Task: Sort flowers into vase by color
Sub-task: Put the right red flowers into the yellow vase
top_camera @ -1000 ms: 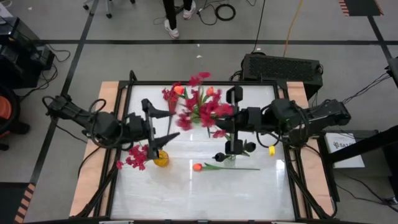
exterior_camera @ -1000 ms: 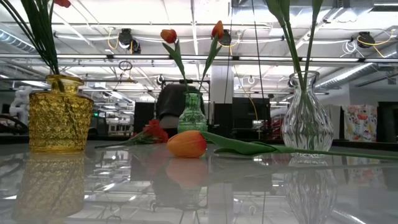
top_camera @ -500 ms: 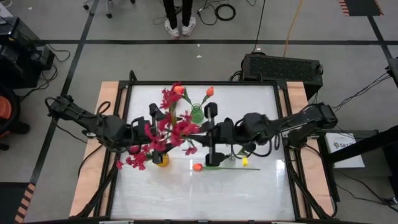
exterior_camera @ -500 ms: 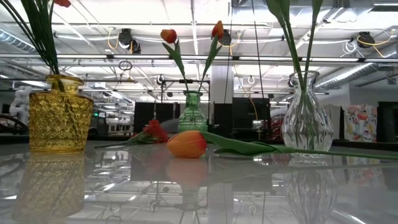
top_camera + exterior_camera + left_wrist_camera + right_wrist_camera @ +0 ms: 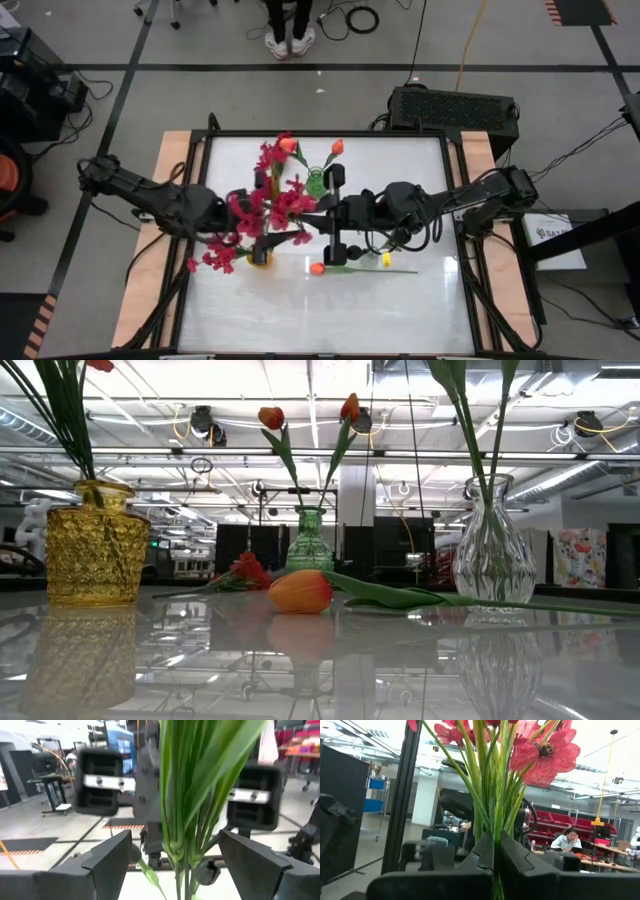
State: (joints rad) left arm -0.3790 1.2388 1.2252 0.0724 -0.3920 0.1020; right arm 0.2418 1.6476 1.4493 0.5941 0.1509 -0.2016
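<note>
My right gripper (image 5: 496,862) is shut on a crimson-pink spray (image 5: 275,203), whose blooms (image 5: 545,750) spread above the fingers. In the high view this gripper (image 5: 312,214) reaches in from the table's right, near the green vase. My left gripper (image 5: 177,865) is open, one finger on either side of the same green stems (image 5: 187,815) without touching them; it (image 5: 248,216) faces the right gripper. Another crimson spray (image 5: 213,256) stands in the yellow vase (image 5: 95,545). Two orange tulips (image 5: 272,417) stand in the green vase (image 5: 310,542). One tulip (image 5: 300,591) lies on the table. My right gripper pinches the crimson spray's bundle of green stems (image 5: 495,815) between its two fingers. The fingers come level from the table's right and lie across the stems. The spray is lifted clear, roughly upright, with its blooms above the fingers.
A clear glass vase (image 5: 490,550) holding green stems stands at the table's right, near the lying tulip's stem (image 5: 385,270). A red flower (image 5: 245,572) lies on the table behind the tulip. A person's feet (image 5: 285,40) show beyond the far edge.
My right gripper has carried the crimson spray from above the green vase toward the table's left and slightly nearer. My left gripper has shifted slightly and now has its fingers around the stems. The vases and the lying tulip have stayed put.
</note>
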